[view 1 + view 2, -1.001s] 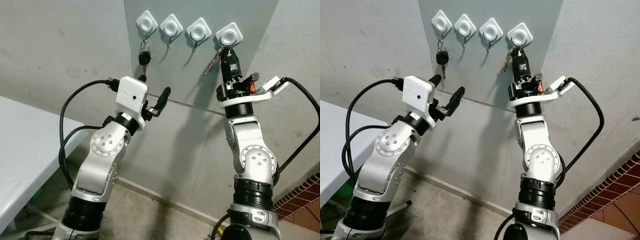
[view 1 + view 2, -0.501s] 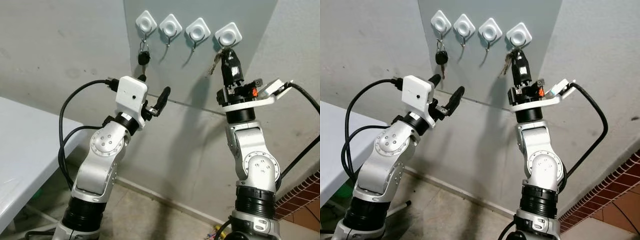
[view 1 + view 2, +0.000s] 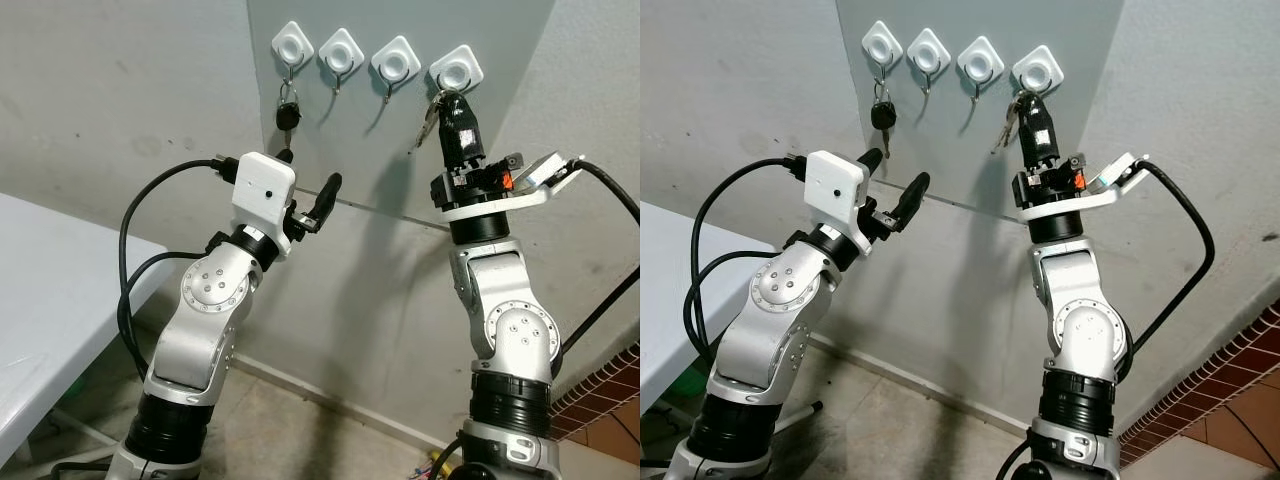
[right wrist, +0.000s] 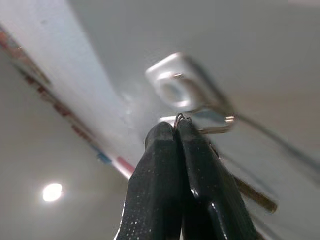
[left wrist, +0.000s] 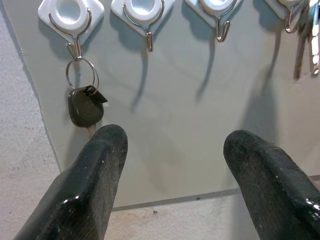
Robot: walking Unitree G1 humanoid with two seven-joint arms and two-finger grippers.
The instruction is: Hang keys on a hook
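Observation:
Four white diamond-shaped hooks sit in a row on a grey wall panel [image 3: 400, 170]. A black car key [image 3: 287, 117] hangs from the leftmost hook [image 3: 293, 43]. My right gripper [image 3: 449, 98] reaches up to just under the rightmost hook [image 3: 457, 68], shut on the ring of a bunch of metal keys [image 3: 428, 122] that dangle to its left. In the right wrist view the ring [image 4: 212, 124] lies against the hook's [image 4: 176, 87] wire; whether it is over the wire I cannot tell. My left gripper [image 3: 892, 175] is open below the hooks, holding nothing.
The two middle hooks [image 3: 342, 48] [image 3: 396, 60] are bare. A white table [image 3: 50, 300] stands at the left. Bare wall runs on both sides of the panel, with floor [image 3: 300, 430] below and brick paving [image 3: 600, 400] at the lower right.
My right wrist has tilted and shifted a little under the rightmost hook, and the dangling keys have swung slightly. The left arm has not moved.

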